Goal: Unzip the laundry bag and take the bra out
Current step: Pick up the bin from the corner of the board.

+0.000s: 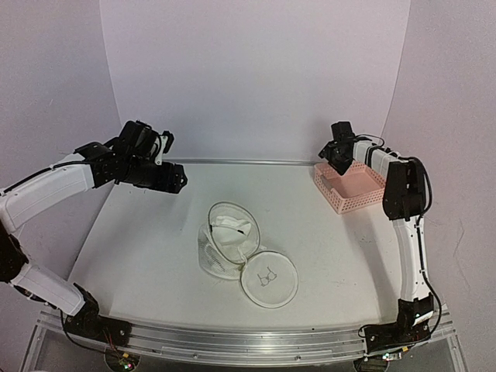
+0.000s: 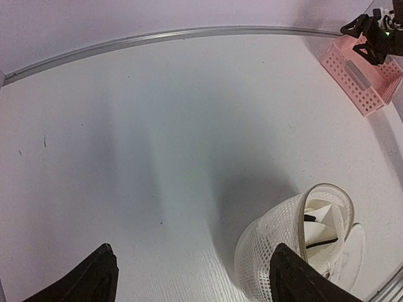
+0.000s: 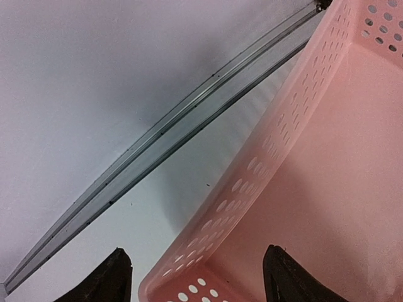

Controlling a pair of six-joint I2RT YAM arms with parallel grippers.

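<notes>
Item: laundry bag, mid-table, unzipped, lid flopped open; bra lies inside. Your left gripper: jaws wide, empty, above the table. Your right gripper: jaws apart, empty, over pink basket.

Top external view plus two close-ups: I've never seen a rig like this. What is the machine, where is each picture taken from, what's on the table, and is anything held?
The machine is two robot arms, a left arm and a right arm, bolted at the table's near edge. The top view looks down from behind them. The other two pictures come from a camera on each wrist, with dark claw fingers at the bottom.

On the table a round white mesh laundry bag lies open, with the white bra showing inside. A pink basket sits far right.

The left claw and the right claw, which is above the basket's corner, are open and hold nothing.
</notes>
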